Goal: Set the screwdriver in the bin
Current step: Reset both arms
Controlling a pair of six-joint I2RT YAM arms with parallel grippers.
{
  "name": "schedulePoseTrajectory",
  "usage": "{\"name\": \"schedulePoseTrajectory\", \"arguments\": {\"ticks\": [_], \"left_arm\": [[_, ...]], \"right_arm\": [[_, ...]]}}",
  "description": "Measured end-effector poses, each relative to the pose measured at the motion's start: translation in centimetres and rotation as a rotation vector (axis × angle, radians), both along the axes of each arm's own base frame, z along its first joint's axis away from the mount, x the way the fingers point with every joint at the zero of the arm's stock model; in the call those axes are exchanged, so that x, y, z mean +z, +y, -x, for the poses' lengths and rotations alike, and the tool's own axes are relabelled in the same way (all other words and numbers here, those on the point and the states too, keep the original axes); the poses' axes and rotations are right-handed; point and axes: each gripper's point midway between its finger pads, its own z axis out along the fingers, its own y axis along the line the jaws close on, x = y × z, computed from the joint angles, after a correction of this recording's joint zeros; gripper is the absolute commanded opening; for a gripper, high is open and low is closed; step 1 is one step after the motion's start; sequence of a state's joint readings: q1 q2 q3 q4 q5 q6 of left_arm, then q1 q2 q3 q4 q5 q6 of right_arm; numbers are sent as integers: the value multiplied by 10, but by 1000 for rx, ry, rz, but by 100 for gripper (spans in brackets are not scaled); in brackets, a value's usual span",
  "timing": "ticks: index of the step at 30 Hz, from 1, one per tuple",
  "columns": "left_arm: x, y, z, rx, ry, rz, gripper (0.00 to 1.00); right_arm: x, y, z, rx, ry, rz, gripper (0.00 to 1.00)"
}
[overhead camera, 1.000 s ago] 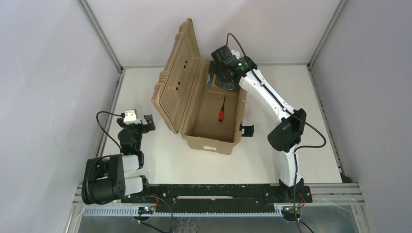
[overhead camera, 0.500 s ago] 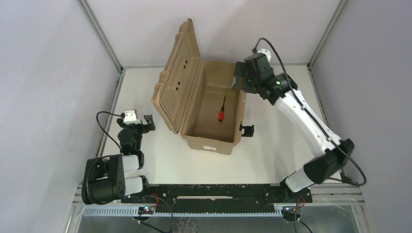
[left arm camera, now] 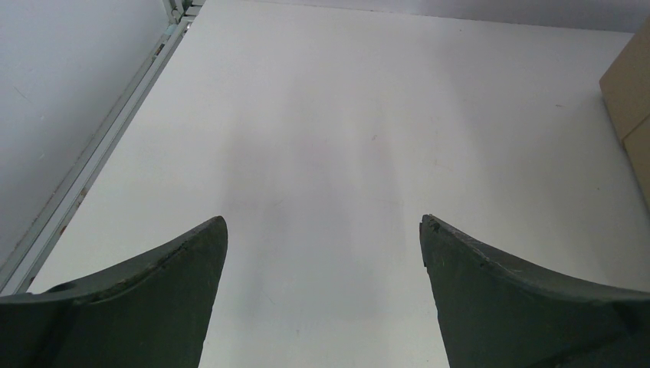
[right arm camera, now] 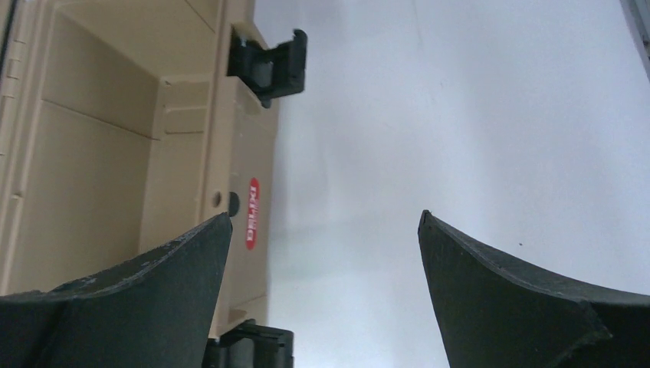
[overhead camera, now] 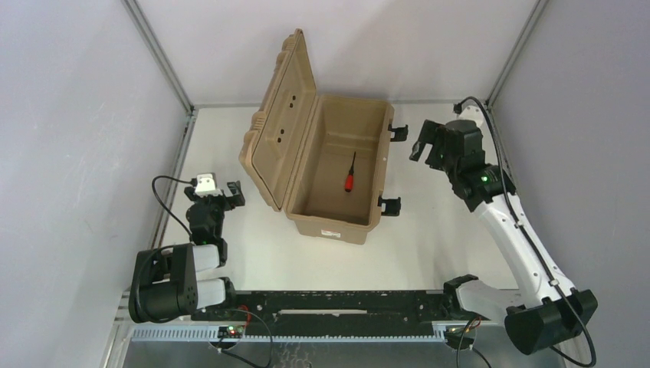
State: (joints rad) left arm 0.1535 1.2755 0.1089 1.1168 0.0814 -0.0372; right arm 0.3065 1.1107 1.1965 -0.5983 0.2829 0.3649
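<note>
The screwdriver (overhead camera: 349,175), red handle and thin dark shaft, lies on the floor inside the bin (overhead camera: 334,224), a tan box with its ribbed lid (overhead camera: 280,115) swung open to the left. My right gripper (overhead camera: 426,144) is open and empty, to the right of the bin near its far black latch (overhead camera: 397,131). The right wrist view shows the bin's right wall (right arm camera: 238,165) with a red label and a latch (right arm camera: 270,61) between open jaws (right arm camera: 324,218). My left gripper (overhead camera: 221,194) is open and empty over bare table (left arm camera: 322,222), left of the bin.
A second black latch (overhead camera: 390,205) sticks out from the bin's right side near the front. Metal frame rails (overhead camera: 157,50) border the white table, with grey walls on both sides. A corner of the bin's lid (left arm camera: 632,92) shows at the right edge of the left wrist view.
My right arm has pulled out from over the bin's far end and swung to the right and down, with empty jaws. The screwdriver stays in the bin. The left arm has not moved.
</note>
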Motion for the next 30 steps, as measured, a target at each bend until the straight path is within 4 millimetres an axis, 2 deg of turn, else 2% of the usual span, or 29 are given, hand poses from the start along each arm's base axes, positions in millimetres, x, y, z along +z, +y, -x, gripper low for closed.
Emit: {"name": "schedulePoseTrajectory", "arguments": {"ticks": [10,16,30], "left_arm": [[0,0,0,0,0,0,100],[0,0,0,0,-1,0,100],[1,0,0,0,-3,-1,100]], "right_arm": [[-55,-10,16,20,2,47,100],[-79,-13,23,24,-4,57,100],[-81,-16,17,-1,-72,53,100]]}}
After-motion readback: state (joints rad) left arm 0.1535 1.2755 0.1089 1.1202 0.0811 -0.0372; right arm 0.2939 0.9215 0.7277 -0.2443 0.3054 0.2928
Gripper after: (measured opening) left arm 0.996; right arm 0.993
